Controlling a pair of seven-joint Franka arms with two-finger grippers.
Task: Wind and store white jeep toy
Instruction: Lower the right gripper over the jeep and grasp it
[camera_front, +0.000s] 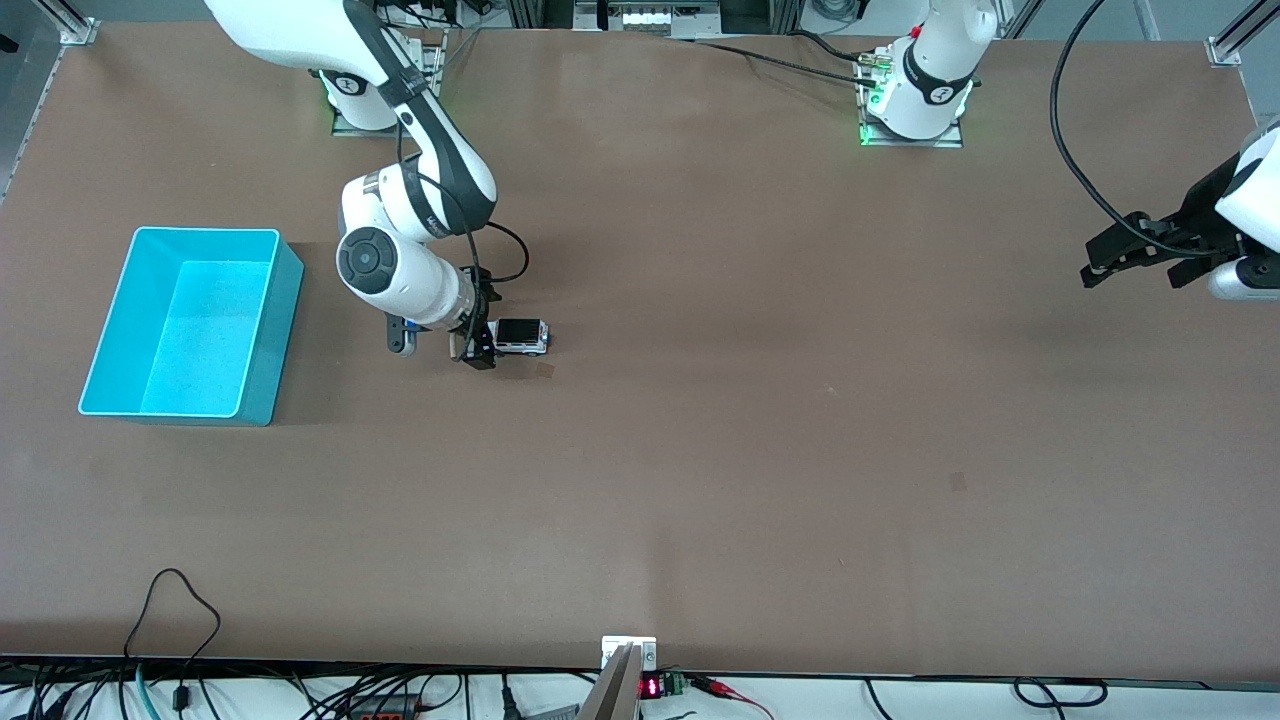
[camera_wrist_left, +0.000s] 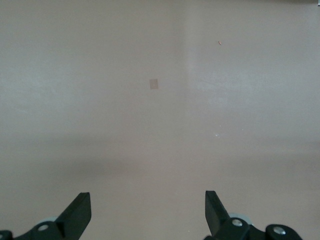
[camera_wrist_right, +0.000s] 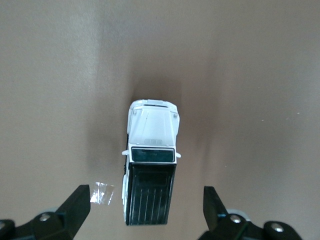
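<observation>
Right gripper (camera_front: 482, 350) sits low over the rear of the white jeep toy (camera_front: 522, 336), fingers (camera_wrist_right: 75, 207) spread apart on either side of its black roof, not closed on it. Jeep rests on its wheels on the brown worktop (camera_front: 750, 400), toward the right arm's end. Cyan bin (camera_front: 190, 320) stands nearer that end's edge, well apart from the jeep. Left gripper (camera_front: 1135, 262) waits over the left arm's end, fingers (camera_wrist_left: 77, 212) apart, holding nothing.
</observation>
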